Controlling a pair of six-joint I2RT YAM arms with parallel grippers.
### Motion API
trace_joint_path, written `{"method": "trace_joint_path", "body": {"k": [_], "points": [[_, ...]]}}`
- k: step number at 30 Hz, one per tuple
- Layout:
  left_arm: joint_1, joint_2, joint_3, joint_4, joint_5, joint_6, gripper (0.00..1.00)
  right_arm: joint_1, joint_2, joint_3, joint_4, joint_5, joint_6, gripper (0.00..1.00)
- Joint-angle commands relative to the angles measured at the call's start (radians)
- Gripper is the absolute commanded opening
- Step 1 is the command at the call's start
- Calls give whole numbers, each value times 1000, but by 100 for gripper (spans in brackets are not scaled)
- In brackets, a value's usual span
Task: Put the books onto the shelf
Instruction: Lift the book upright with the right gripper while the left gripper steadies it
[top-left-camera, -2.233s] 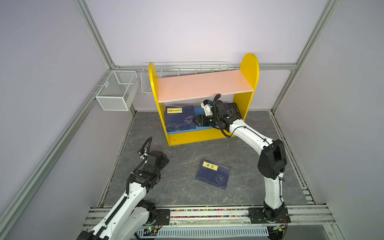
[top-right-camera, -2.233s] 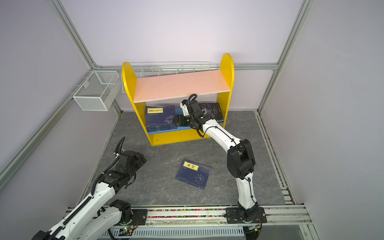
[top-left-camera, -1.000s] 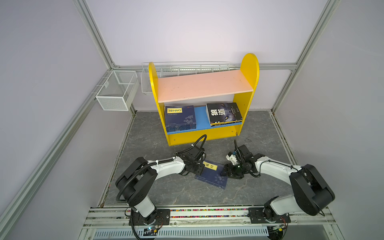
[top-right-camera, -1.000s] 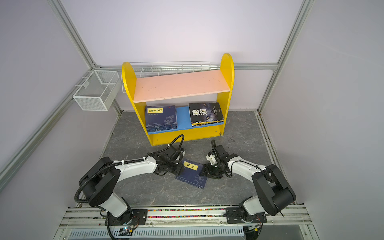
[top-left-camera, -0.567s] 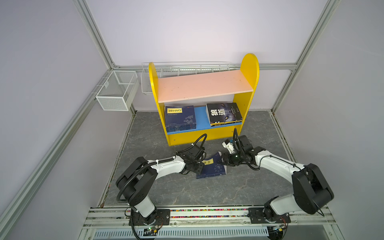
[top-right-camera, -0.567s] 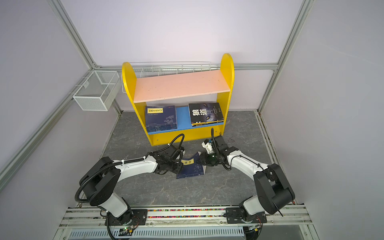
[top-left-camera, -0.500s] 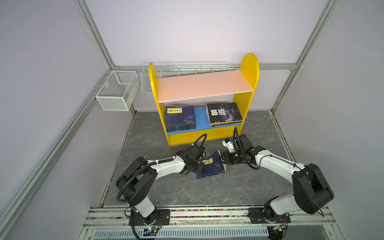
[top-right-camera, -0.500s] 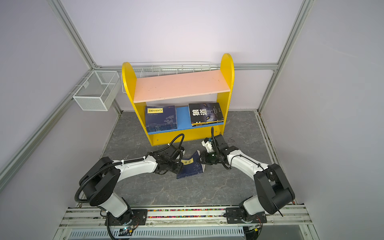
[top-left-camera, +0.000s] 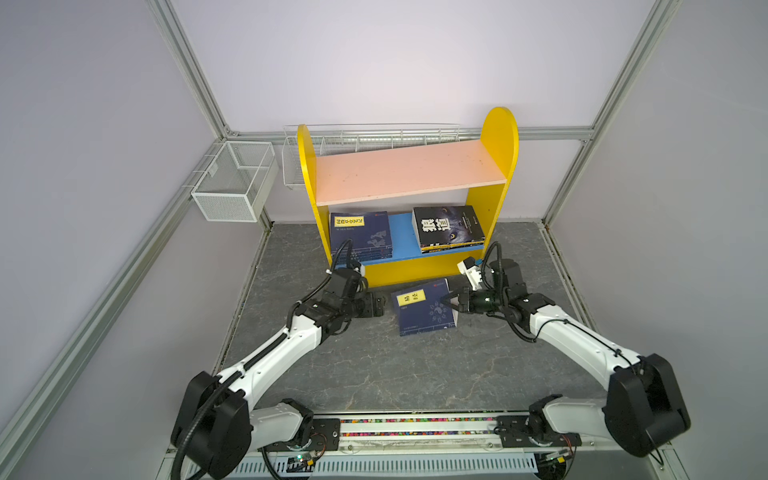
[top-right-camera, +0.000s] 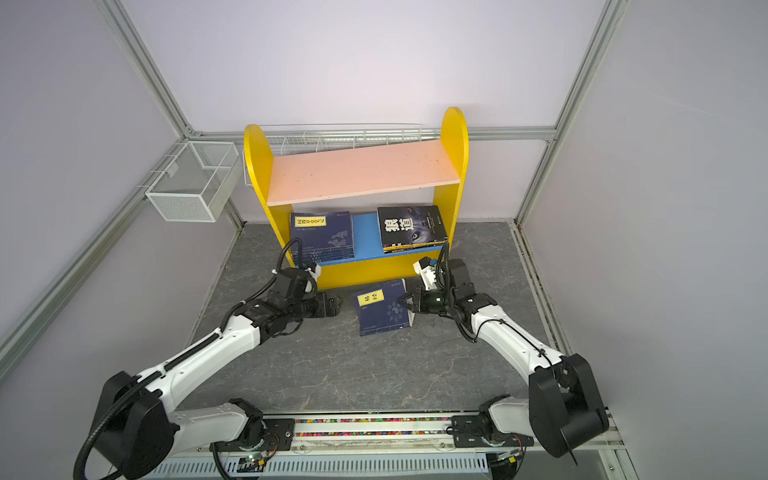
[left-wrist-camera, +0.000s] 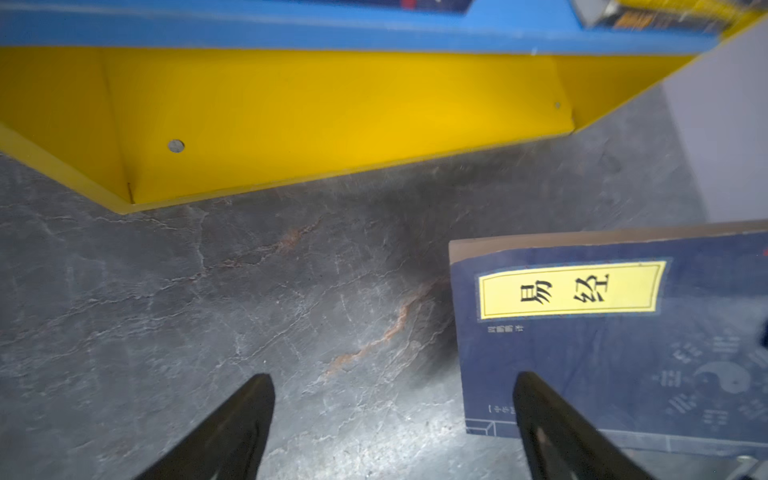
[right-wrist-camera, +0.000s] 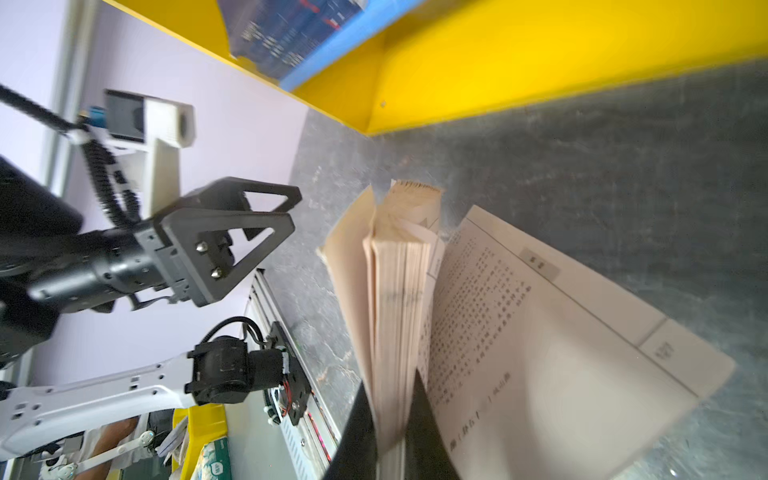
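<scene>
A navy-blue book (top-left-camera: 422, 313) (top-right-camera: 380, 311) with a yellow label is held up above the grey floor just in front of the shelf (top-left-camera: 409, 174) (top-right-camera: 361, 172). My right gripper (top-left-camera: 448, 303) (top-right-camera: 404, 303) (right-wrist-camera: 390, 384) is shut on the book's page block (right-wrist-camera: 399, 291) at its right edge, and a loose page (right-wrist-camera: 540, 332) splays open beside it. My left gripper (top-left-camera: 379, 309) (top-right-camera: 336, 307) (left-wrist-camera: 390, 378) stands open just left of the book (left-wrist-camera: 602, 353), holding nothing. On the blue lower board (top-left-camera: 401, 237) lie a stack of navy books (top-left-camera: 360, 235) and a black book (top-left-camera: 449, 228).
A white wire basket (top-left-camera: 232, 187) hangs on the left wall and a long wire basket (top-left-camera: 374, 139) runs behind the shelf. The shelf's yellow base panel (left-wrist-camera: 332, 124) stands close ahead of both grippers. The arms' rail (top-left-camera: 415, 428) runs along the front edge.
The right gripper closed on the book's edge, turned it and drew it toward the shelf. The left gripper let go of the book's left side, opened and backed off to the left.
</scene>
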Motion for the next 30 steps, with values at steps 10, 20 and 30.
{"method": "trace_joint_path", "body": {"k": [10,20,30], "points": [[33,-108,-103,192,413,-114,94,-13,-14,10,534,-143,349,7],[33,-144,-148,389,507,-149,87,26,1,18,587,-162,369,7],[35,-185,-168,553,508,-199,59,69,3,12,526,-176,313,7]]}}
